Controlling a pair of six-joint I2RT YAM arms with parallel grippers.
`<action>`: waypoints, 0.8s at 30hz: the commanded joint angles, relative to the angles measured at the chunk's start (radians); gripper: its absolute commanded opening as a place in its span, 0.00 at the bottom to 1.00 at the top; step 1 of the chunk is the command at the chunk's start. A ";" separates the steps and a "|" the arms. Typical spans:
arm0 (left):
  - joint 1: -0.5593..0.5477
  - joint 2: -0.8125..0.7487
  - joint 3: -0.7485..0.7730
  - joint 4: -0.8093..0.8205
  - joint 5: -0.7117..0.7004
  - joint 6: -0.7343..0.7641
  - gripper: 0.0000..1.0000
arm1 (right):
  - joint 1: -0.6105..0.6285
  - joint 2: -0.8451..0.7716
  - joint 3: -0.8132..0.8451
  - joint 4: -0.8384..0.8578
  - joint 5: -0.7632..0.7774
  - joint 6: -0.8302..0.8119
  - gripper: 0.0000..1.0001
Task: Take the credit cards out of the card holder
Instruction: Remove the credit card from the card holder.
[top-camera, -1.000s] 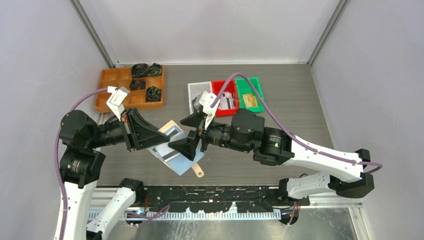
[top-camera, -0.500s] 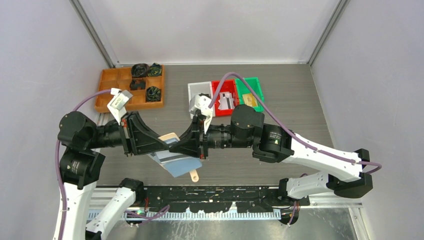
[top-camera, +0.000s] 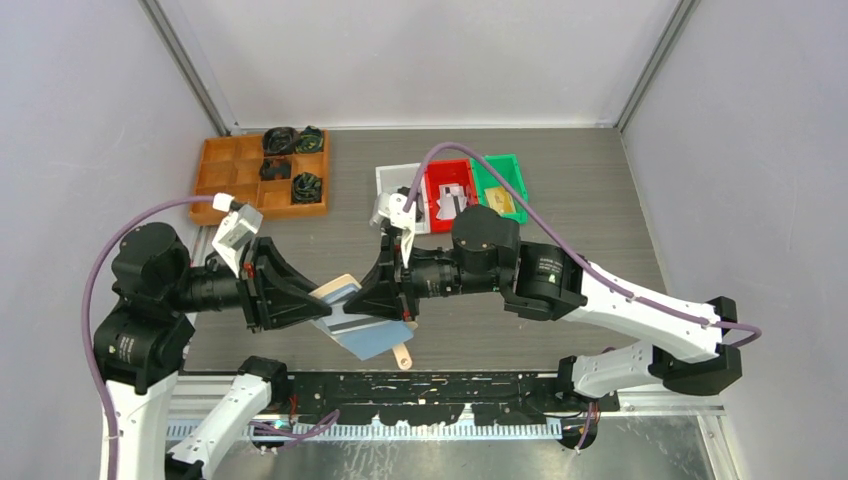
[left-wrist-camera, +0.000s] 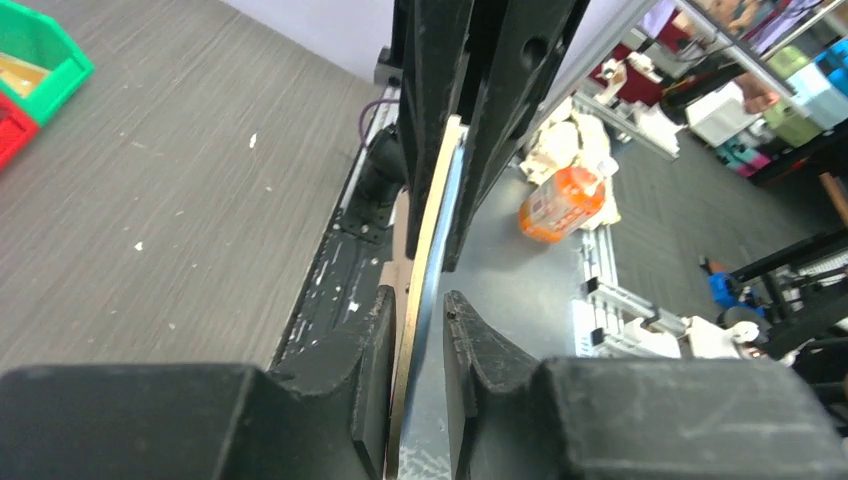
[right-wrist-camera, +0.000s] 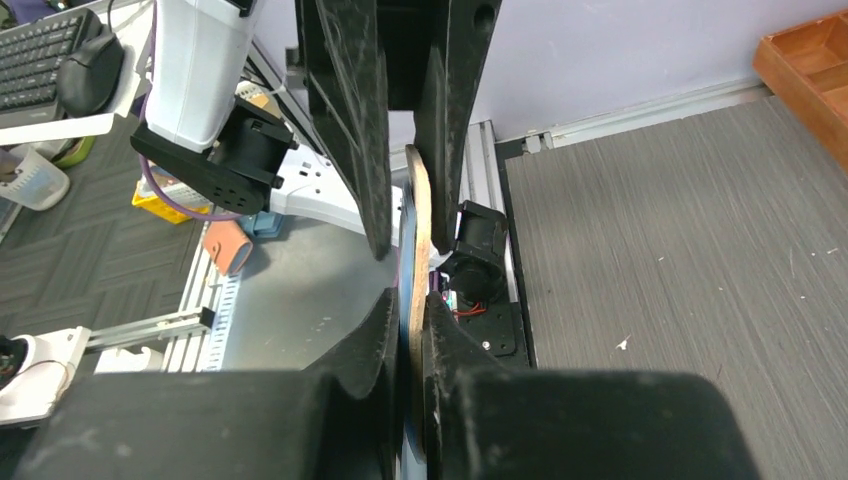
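The card holder (top-camera: 368, 338), tan outside and pale blue inside, hangs open above the table's near edge with its tab strap (top-camera: 402, 355) pointing down. A pale grey band (top-camera: 348, 323), likely a credit card, shows in its pocket. My right gripper (top-camera: 392, 305) is shut on the holder's right part; in the right wrist view both pads press the tan edge (right-wrist-camera: 417, 220) at the gripper (right-wrist-camera: 411, 312). My left gripper (top-camera: 322, 303) straddles the left edge (left-wrist-camera: 428, 270). Its jaws (left-wrist-camera: 420, 312) stand slightly open, with a gap on the blue side.
An orange compartment tray (top-camera: 222, 170) with dark lumps sits at the back left. A white tray (top-camera: 392, 180), a red bin (top-camera: 437, 172) with grey and white cards, and a green bin (top-camera: 512, 175) stand behind the right arm. The metal rail (top-camera: 430, 385) runs below.
The right gripper has closed on the holder's right part. The left gripper's jaws have loosened their grip on it. The holder has shifted slightly toward the near edge.
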 joint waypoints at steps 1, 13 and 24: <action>0.001 0.022 0.038 -0.239 -0.035 0.297 0.23 | -0.005 0.043 0.109 -0.030 -0.022 0.022 0.01; 0.001 0.023 -0.002 -0.323 -0.010 0.378 0.12 | -0.011 0.144 0.201 -0.067 -0.090 0.030 0.09; 0.001 -0.027 -0.079 -0.015 0.039 0.049 0.00 | -0.216 -0.031 -0.113 0.362 -0.338 0.341 0.72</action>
